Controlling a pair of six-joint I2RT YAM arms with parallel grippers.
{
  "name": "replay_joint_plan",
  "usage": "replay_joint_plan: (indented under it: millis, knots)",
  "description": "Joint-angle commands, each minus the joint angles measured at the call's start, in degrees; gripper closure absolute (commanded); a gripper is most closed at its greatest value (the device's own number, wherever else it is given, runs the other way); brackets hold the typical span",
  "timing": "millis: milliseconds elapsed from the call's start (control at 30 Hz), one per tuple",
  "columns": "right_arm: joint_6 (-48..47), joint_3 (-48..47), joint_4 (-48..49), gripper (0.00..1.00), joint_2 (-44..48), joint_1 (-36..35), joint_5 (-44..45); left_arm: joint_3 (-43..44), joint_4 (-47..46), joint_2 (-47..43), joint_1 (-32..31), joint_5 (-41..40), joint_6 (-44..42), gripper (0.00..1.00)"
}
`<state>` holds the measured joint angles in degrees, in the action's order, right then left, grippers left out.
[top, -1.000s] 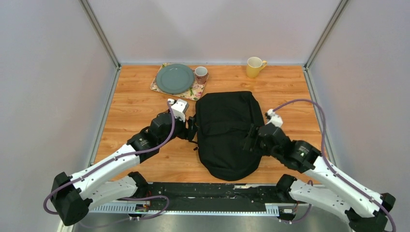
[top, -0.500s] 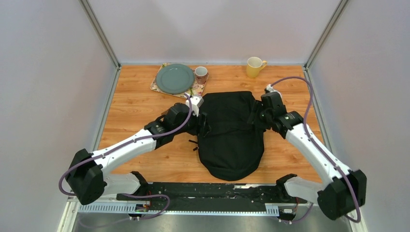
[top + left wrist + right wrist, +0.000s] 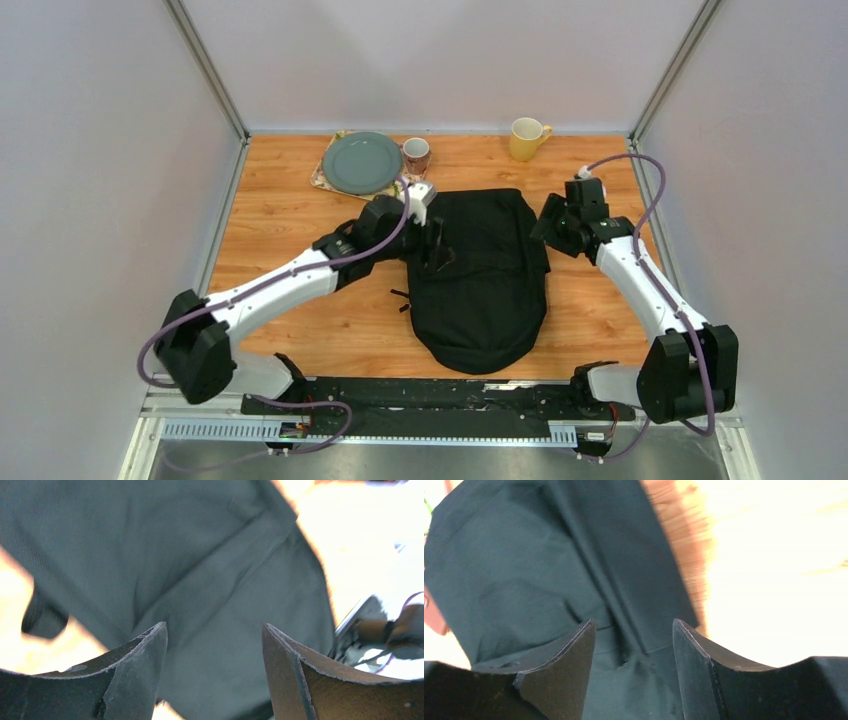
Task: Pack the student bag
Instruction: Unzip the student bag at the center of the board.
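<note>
The student bag (image 3: 478, 285) is a large black fabric backpack lying flat mid-table, rounded end toward me. My left gripper (image 3: 437, 243) is open over the bag's upper left part; its wrist view shows the dark fabric (image 3: 210, 580) between the spread fingers (image 3: 145, 655). My right gripper (image 3: 547, 225) is open at the bag's upper right edge; its wrist view shows the bag's seam and folds (image 3: 589, 570) between the spread fingers (image 3: 691, 650). Neither holds anything.
A grey-green plate (image 3: 361, 162) sits on a floral mat (image 3: 322, 176) at the back left, with a small patterned cup (image 3: 416, 155) beside it. A yellow mug (image 3: 525, 138) stands at the back. Grey walls enclose the table (image 3: 280, 230).
The right arm has reached farther from me. The left gripper moved right onto the bag's upper left. The right gripper moved back and right to the bag's upper right edge.
</note>
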<state>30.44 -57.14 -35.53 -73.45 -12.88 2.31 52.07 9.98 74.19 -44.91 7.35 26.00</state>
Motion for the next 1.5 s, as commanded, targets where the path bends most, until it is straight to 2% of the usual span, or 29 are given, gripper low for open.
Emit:
replay_joint_plan:
  millis: [0,167,400,667,933,1233,1467]
  knots:
    - [1.03,3.78,2.04,0.39,0.94,7.15,-6.25,14.43,-2.86,11.48,0.08,4.77,-0.6,0.23]
    - [2.08,9.15,5.63,0.38,1.47,10.68,-12.06,31.2,2.23,27.98,-0.01,5.48,4.31,0.25]
    - [2.44,13.46,10.74,0.35,-0.19,14.9,-18.29,44.07,10.49,40.49,-2.02,2.85,7.75,0.28]
    - [2.69,18.64,17.41,0.35,-0.29,15.96,-30.16,45.84,10.85,42.96,-4.66,1.43,9.33,0.28]
    - [2.7,22.78,19.36,0.34,2.08,15.96,-32.45,48.47,13.75,45.6,-6.51,-0.84,10.74,0.32]
    - [3.31,27.52,25.23,0.37,4.27,15.79,-37.72,48.3,18.06,47.62,-6.69,-7.27,11.0,0.34]
    - [3.75,30.95,28.06,0.44,9.46,13.33,-39.57,52.87,23.68,51.75,-7.04,-9.46,9.95,0.39]
